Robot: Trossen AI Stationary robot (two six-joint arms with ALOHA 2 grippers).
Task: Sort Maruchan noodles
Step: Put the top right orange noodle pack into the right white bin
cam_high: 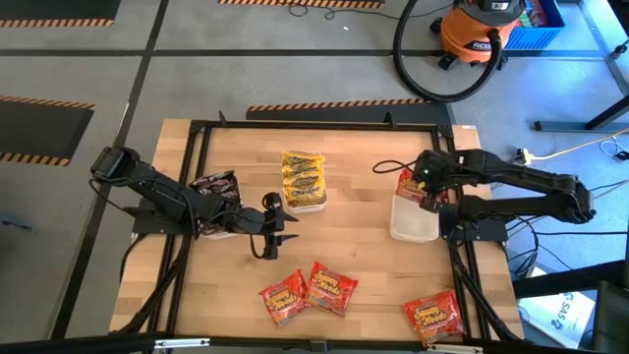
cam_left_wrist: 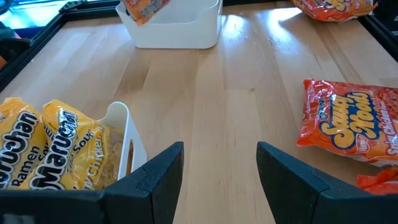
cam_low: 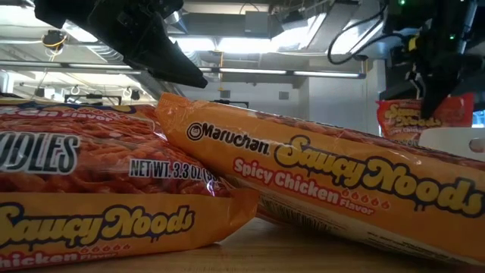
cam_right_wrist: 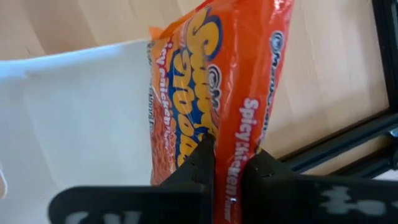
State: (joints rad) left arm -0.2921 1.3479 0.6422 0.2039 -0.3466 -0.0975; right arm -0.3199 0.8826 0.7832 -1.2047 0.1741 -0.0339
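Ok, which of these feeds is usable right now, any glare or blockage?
High view: evenly lit, whole table clear. Low view: red-orange packets fill the frame close up, ceiling lights glare behind. Left wrist view: light sheen on the wood, left gripper fingers open and empty. Right wrist view: the held red-orange packet fills the centre, white tray beside it.

**Open pincer over bare wood, packets on either side**

The left pincer (cam_left_wrist: 220, 171) stands open above the wooden counter (cam_left_wrist: 224, 93), its two dark fingers (cam_left_wrist: 158, 177) apart with nothing between them. Just beside one finger, yellow Maruchan packets (cam_left_wrist: 43, 152) fill a white tray (cam_left_wrist: 127, 134). On the other side lies a red-orange packet (cam_left_wrist: 348, 121). Farther off, the right pincer holds another red-orange packet (cam_left_wrist: 142, 7) over a second white tray.
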